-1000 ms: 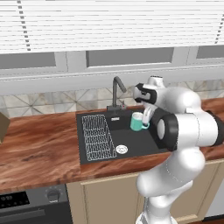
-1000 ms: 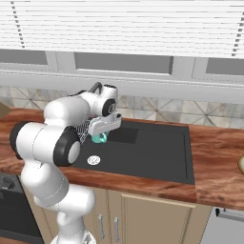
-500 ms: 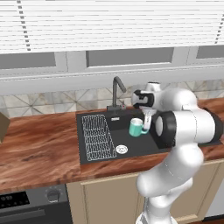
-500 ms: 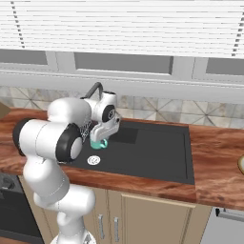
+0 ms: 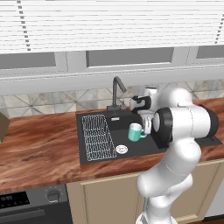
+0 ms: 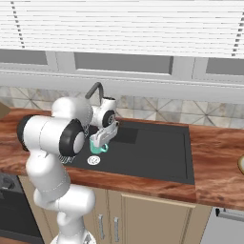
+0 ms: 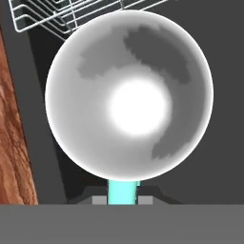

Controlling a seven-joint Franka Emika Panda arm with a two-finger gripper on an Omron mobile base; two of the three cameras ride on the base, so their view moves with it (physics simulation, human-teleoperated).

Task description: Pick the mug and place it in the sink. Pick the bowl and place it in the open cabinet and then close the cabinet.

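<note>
My gripper (image 5: 146, 127) is shut on the small teal mug (image 5: 135, 132) and holds it upright, above the black sink (image 5: 144, 146), right of the white wire rack (image 5: 98, 138). From the right base view the mug (image 6: 96, 147) hangs under the gripper (image 6: 103, 139), just behind the round drain (image 6: 93, 160). In the hand view the mug's pale inside (image 7: 128, 95) faces the camera and its teal handle (image 7: 123, 191) runs down between the fingertips. A sliver of the bowl (image 6: 241, 164) shows at the right edge of the counter. The open cabinet is out of view.
The dark gooseneck tap (image 5: 116, 89) stands behind the basin, close to my hand. Wooden counter (image 5: 39, 140) runs on both sides of the sink. A tan wooden corner (image 5: 2, 127) juts in at the far left. An oven panel (image 5: 26, 203) sits below.
The gripper has come down with the mug, but is still above the sink. The jaws have stayed shut on it.
</note>
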